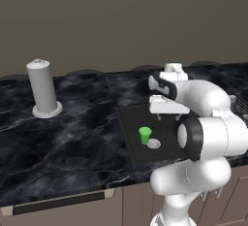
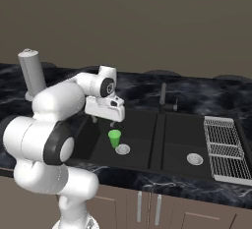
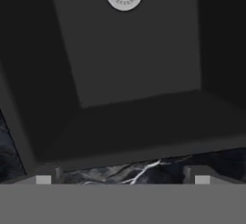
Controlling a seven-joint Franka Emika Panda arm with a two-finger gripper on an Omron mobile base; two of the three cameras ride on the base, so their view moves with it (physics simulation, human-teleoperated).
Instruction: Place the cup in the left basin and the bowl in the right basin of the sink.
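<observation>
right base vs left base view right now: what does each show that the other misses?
Right base view alone: the faucet, the right basin with its own drain, and the whole wire rack.

Left base view alone: the base of the grey cylinder, standing on a round foot on the counter, and the dark front edge below the counter.

Both: the green cup upright in the left basin beside its silver drain, with the arm above it and the gripper over that basin.
</observation>
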